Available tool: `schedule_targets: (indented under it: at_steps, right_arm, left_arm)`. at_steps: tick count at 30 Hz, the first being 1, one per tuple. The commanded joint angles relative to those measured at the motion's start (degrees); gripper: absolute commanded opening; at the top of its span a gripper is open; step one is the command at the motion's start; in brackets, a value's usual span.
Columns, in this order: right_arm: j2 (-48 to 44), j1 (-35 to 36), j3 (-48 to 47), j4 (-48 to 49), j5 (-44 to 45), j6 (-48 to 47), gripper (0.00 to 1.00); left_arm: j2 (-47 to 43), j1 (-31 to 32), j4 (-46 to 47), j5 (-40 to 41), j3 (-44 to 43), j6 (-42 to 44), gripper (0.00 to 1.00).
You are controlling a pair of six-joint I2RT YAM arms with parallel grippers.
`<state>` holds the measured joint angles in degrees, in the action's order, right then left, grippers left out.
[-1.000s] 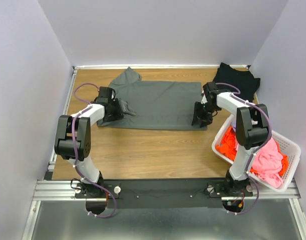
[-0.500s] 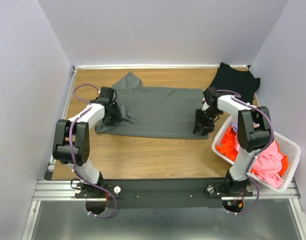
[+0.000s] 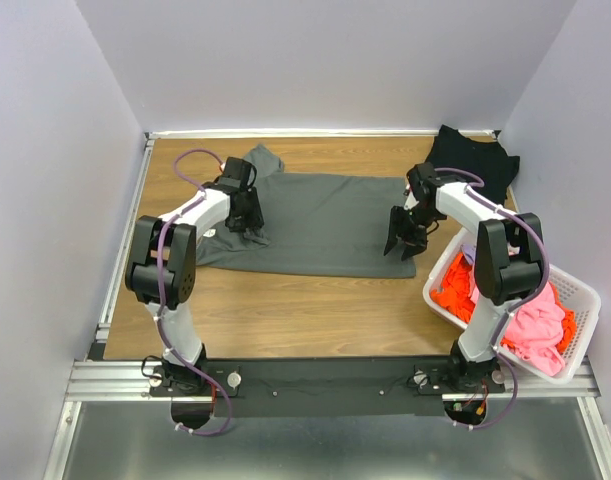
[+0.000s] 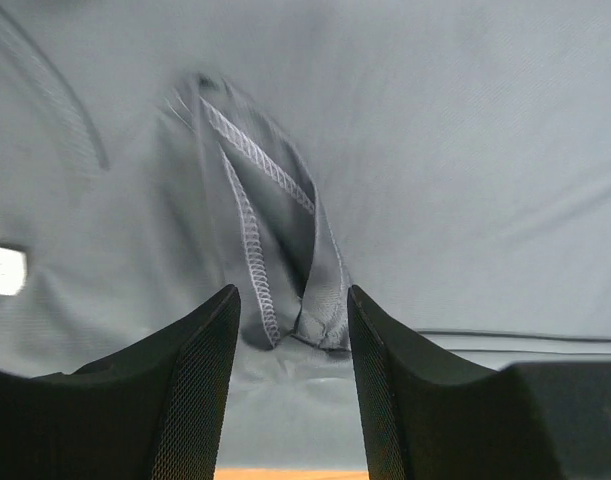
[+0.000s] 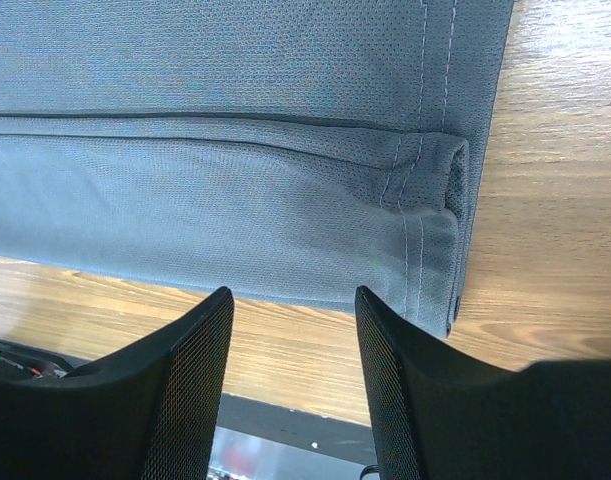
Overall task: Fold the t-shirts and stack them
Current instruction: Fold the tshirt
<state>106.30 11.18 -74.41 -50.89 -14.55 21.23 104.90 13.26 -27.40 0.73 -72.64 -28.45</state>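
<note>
Folding stage, seen from above and from both wrists. The dark grey shirt (image 3: 325, 225) lies spread lengthwise across the far half of the table (image 3: 285, 315), flattened so that its edges can be reached from both ends at once; one sleeve points to the far left corner. The left gripper (image 4: 292, 335) hangs low over the shirt's left end, its jaws apart with a puckered sleeve hem (image 4: 255, 240) just beyond the tips and nothing clamped; this placement suggests that the loose sleeve is the next part to be taken or tucked. The right gripper (image 5: 293, 330) hovers over the shirt's right near corner, jaws likewise apart and holding nothing; the stitched bottom hem (image 5: 435, 230) lies just to the right of the tips, and a straight line across the cloth suggests a doubled layer along the near edge. The two arms thus stand at opposite ends, probably so that a fold can be carried evenly. The black shirt (image 3: 472, 160) rests crumpled in the far right corner, well apart from the work; the orange shirt (image 3: 453, 287) and the pink shirt (image 3: 537, 325) wait heaped in the white basket (image 3: 583, 292) at the near right, kept off the folding area; no stack is yet begun.
</note>
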Motion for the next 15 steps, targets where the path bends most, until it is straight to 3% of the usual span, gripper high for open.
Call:
schedule_targets:
  at_steps: [1,15]
  right_arm:
    - [-2.1,-0.1,0.2,-1.1,0.0,0.8,0.59]
    - [-2.3,-0.1,1.0,-1.0,-0.2,1.3,0.59]
  left_arm:
    - [1.1,1.9,2.5,-3.1,1.1,-0.9,0.55]
    - [3.6,2.7,4.9,-6.4,1.4,-1.4,0.54]
